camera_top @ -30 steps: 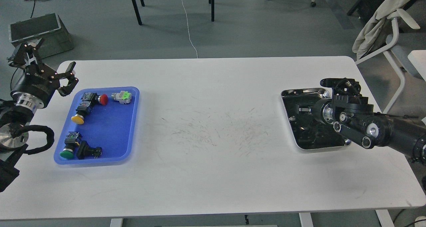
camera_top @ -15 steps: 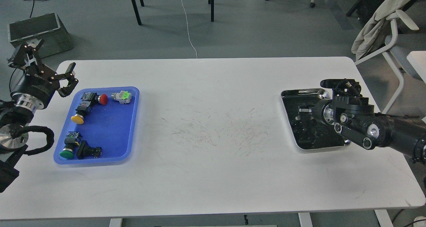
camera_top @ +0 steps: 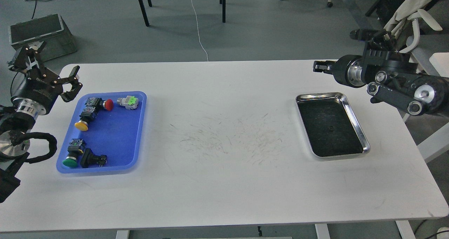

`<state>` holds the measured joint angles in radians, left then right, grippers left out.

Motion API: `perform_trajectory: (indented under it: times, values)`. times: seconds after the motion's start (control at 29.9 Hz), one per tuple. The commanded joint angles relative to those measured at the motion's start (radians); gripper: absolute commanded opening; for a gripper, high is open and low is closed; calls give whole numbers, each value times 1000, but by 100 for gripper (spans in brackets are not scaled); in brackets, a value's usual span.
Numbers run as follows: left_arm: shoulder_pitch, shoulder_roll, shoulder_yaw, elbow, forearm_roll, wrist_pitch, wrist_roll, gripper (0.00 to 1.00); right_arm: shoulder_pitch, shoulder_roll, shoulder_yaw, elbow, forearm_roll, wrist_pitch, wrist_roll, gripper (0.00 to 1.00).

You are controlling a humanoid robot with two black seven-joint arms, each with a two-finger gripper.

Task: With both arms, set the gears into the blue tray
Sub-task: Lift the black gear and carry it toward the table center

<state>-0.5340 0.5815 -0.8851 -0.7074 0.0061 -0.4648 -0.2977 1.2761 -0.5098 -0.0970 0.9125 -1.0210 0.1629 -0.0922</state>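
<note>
The blue tray lies at the table's left and holds several push-button switches with coloured caps. One tiny black gear rests on the dark bottom of the steel tray at the right. My left gripper hovers just off the blue tray's far left corner, open and empty. My right gripper hangs high above the table, beyond the steel tray's far edge. It looks small and dark, but its fingers are closed; anything between them cannot be made out.
The switches crowd the blue tray's left half. A chair with cloth over it stands behind my right arm, and a grey crate sits on the floor behind my left gripper.
My right arm has lifted out of the steel tray and swung up and away toward the table's far right, uncovering the tray's bottom. The left arm has stayed put.
</note>
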Motion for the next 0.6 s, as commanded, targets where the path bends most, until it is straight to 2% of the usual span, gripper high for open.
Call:
perform_trajectory:
  times: [0.0, 0.17, 0.33, 0.57]
  values:
    - [-1, 0, 0, 0, 0, 3, 0, 99, 75, 14, 0, 86, 175, 1, 14, 1]
    - [-1, 3, 0, -1, 0, 2, 0, 99, 92, 200, 0, 69, 314, -14, 28, 1]
    - [0, 21, -1, -1, 0, 0, 0, 99, 51, 488, -15, -113, 329, -51, 29, 1]
    - [0, 50, -11, -6, -3, -2, 0, 99, -29, 510, -20, -227, 326, -75, 48, 1]
